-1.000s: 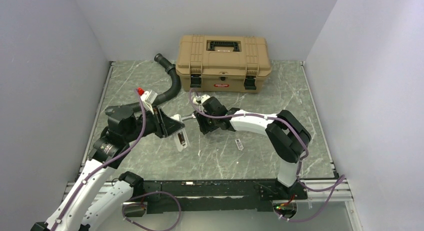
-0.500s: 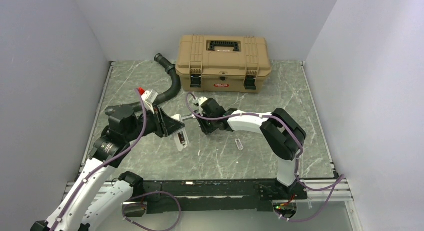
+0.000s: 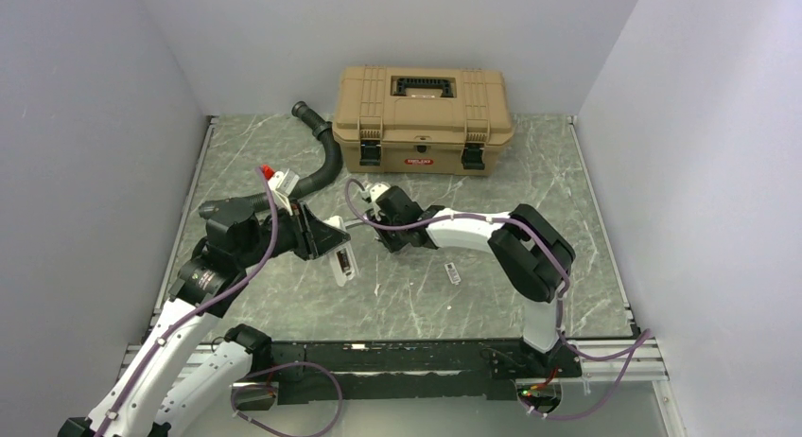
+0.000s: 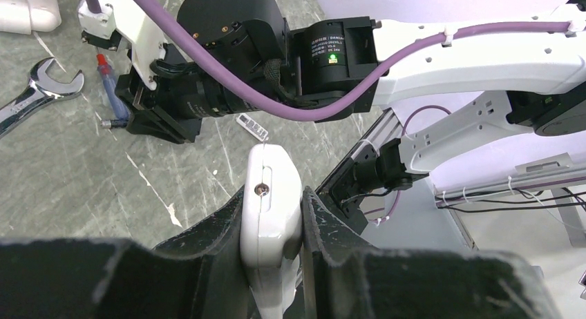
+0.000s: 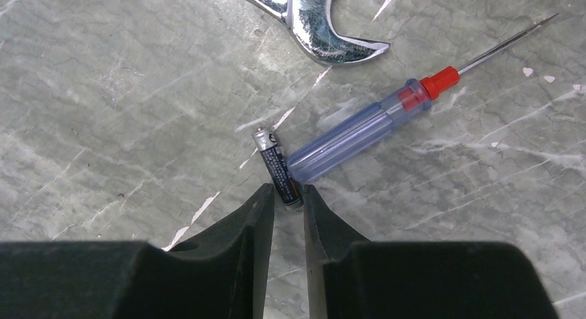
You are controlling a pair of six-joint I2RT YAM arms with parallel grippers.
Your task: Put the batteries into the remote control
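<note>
My left gripper is shut on the white remote control and holds it above the table, one end pointing down. In the left wrist view the remote sits edge-on between the fingers. My right gripper is low over the table. In the right wrist view its tips are closing around the near end of a small black battery that lies against a clear blue screwdriver.
A chrome wrench lies just beyond the battery. A small white flat piece lies right of centre. A tan toolbox stands at the back, with a black hose to its left and a white cylinder piece in front of it.
My right wrist has shifted a little to the left and away over the table. My left arm with the remote has not moved.
</note>
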